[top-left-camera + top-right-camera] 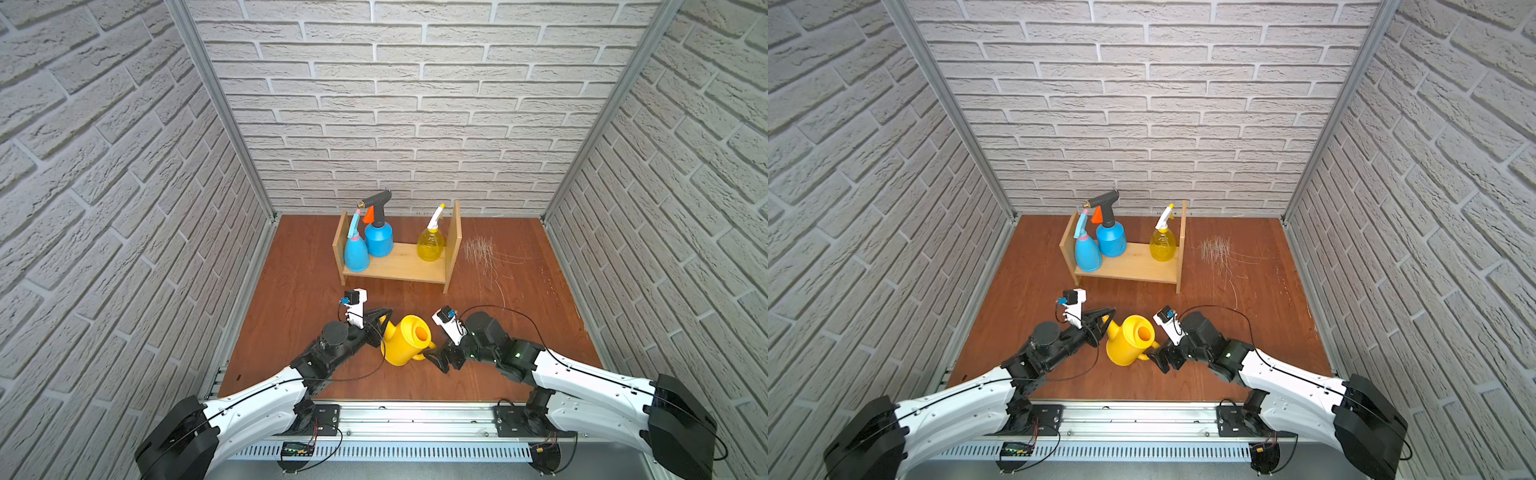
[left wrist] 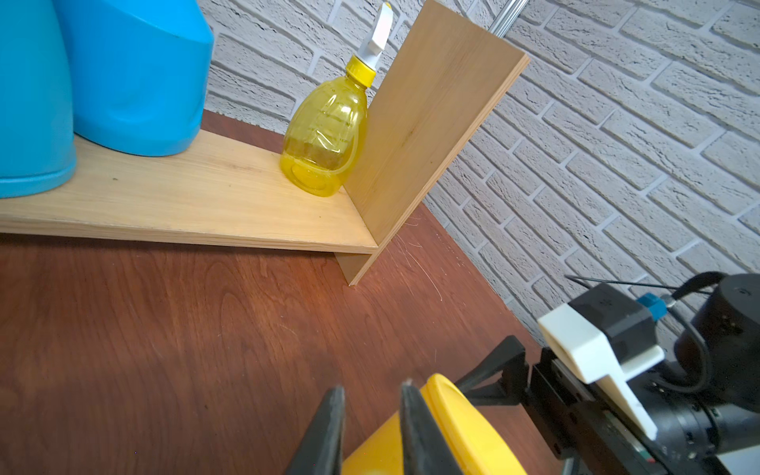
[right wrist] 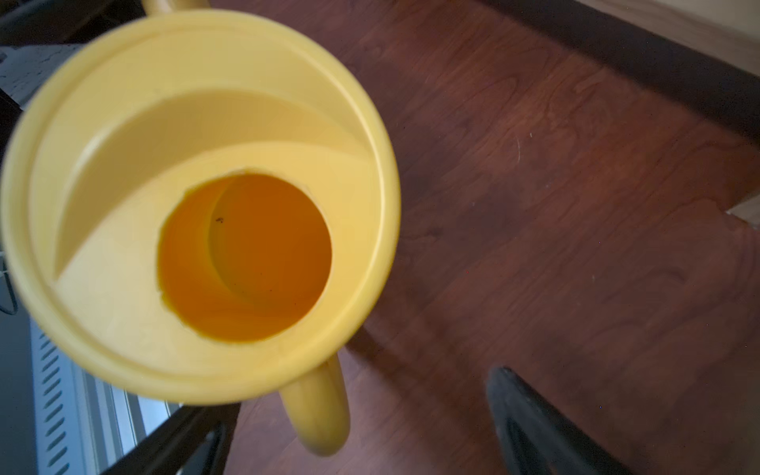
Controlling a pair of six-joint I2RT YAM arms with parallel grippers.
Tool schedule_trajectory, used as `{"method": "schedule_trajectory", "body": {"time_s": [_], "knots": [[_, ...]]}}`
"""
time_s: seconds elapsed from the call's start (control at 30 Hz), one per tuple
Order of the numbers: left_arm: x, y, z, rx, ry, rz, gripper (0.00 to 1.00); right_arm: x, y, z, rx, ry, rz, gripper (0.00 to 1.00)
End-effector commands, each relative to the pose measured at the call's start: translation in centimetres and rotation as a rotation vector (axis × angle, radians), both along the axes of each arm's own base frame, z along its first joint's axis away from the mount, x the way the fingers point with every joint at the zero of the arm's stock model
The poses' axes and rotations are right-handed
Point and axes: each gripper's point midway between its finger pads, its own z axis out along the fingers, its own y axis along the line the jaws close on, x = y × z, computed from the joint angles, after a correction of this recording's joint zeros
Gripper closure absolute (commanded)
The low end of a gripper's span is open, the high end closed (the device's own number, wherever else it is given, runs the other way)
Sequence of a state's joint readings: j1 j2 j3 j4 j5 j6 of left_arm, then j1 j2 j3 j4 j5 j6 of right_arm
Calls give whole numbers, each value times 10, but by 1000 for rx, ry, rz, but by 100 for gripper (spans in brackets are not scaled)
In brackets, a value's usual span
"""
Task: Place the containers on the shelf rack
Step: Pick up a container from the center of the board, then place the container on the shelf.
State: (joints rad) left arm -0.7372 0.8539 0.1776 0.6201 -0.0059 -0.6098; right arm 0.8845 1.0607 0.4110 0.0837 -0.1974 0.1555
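A yellow plastic watering can (image 1: pixel 405 340) with a round filling hole sits at the front middle of the reddish-brown wooden tabletop (image 1: pixel 291 345), between the two robot arms and well short of the shelf. The left gripper (image 1: pixel 387 318) is clamped on the can's thin spout. In the left wrist view its black fingers (image 2: pixel 415 427) are drawn close together, with the yellow body just beside them. The right gripper (image 1: pixel 434 360) stands wide open on the opposite side, and the right wrist view shows its two fingers straddling the can's looped handle without touching it. Whether the can's base rests on the table cannot be told.

Near the back wall stands the small light-wood shelf rack (image 1: pixel 455 239), one horizontal board between two taller upright side panels. Three containers stand upright on the board. A slim light-blue plastic spray bottle with a pink tip (image 1: pixel 356 254) is close against the left panel. A squat blue pressure sprayer with a black head and orange trigger (image 1: pixel 379 240) stands just beside and slightly behind it. A translucent yellow spray bottle with a white head (image 1: pixel 430 246) is tucked against the right panel. A bare stretch of board lies between the blue sprayer and the yellow bottle. Pale scratches (image 1: pixel 478 251) mark the tabletop just beside the rack's right panel. White brick-pattern walls (image 1: pixel 415 104) enclose the cell on three sides.
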Motion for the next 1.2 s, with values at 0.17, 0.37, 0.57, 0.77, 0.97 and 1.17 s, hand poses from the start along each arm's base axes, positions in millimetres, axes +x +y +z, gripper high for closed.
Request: {"method": "schedule_trajectory", "body": {"time_s": [0.17, 0.37, 0.57, 0.77, 0.97, 1.17], "knots": [[-2, 5, 3, -13, -29, 2, 94, 3, 40, 4, 128, -66, 132, 35], [-2, 7, 1, -12, -28, 7, 93, 4, 40, 2, 154, -91, 111, 79], [-2, 13, 7, -26, -44, 31, 73, 4, 25, 9, 141, -138, 75, 95], [0, 44, 33, -34, -104, 166, 38, 7, -3, 19, 81, -167, -26, 97], [-2, 100, 42, -20, -161, 390, 17, 16, -31, 45, 14, -119, -198, 96], [0, 129, 32, -30, -129, 489, 2, 37, -40, 77, -93, -64, -393, 97]]}}
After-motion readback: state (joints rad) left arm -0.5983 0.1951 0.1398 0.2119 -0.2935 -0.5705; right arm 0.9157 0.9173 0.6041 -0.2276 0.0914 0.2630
